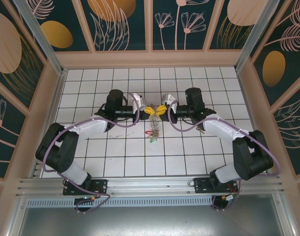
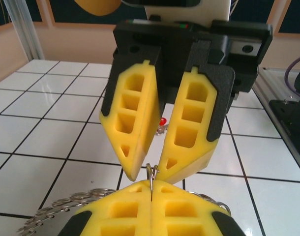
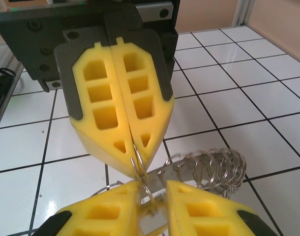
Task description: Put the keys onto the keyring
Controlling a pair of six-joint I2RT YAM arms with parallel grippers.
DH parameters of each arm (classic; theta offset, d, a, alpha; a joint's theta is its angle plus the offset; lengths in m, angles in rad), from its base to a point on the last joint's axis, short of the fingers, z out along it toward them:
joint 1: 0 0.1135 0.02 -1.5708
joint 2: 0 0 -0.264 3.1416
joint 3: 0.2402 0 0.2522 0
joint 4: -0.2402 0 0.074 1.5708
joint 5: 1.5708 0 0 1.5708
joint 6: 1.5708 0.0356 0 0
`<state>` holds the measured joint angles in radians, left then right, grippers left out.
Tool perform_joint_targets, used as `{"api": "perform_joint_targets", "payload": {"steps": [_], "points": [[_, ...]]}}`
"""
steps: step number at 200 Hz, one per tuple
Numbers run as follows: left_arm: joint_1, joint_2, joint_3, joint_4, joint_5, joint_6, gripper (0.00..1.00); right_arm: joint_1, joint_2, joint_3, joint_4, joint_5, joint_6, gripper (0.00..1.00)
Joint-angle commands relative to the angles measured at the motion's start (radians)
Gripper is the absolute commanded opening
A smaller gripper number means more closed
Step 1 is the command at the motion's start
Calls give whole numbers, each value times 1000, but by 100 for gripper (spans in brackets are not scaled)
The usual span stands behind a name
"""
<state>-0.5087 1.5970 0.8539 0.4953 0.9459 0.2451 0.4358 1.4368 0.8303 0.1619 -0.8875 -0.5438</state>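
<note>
The keyring point(image 1: 154, 127) hangs over the middle of the tiled floor, between my two grippers, which meet tip to tip. My left gripper point(image 1: 149, 110) is shut on a thin wire loop at the top of the keyring point(image 2: 151, 183). Opposite it, my right gripper point(image 3: 153, 191) stands slightly open, its fingers either side of the same loop with a gap between them. Several small silver rings point(image 3: 219, 166) bunch along the keyring's rim. The keys point(image 1: 154, 139), with red and green heads, dangle at the bottom of the keyring. One red head point(image 2: 163, 121) peeks between the right gripper's fingers point(image 2: 135, 123).
White tiled floor point(image 1: 115, 152) lies all around, enclosed by beige walls point(image 1: 150, 58) at the back and sides. Both arms arch in from the near edge, and a metal rail point(image 1: 150, 184) runs along that edge.
</note>
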Motion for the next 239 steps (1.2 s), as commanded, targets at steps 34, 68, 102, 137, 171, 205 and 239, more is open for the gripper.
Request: {"api": "perform_joint_targets", "payload": {"steps": [34,68,102,137,171,205,239], "points": [[0,-38,-7,163,82,-78,0,-14,-54,-45,113,-57,54,18],[-1,-43,-13,160,69,-77,0,-15,-75,-43,141,-28,81,24],[-1,-51,-21,172,47,-81,0,-17,-125,-51,77,7,51,27],[-1,-45,-23,193,54,-98,0,-14,-135,-41,67,-9,48,25],[0,-40,-22,215,61,-118,0,-4,-99,-21,65,-23,41,24],[-1,-42,-24,210,67,-118,0,1,-76,-1,76,-36,42,24],[-1,-42,-25,203,71,-117,0,4,-67,19,76,-35,42,24]]}}
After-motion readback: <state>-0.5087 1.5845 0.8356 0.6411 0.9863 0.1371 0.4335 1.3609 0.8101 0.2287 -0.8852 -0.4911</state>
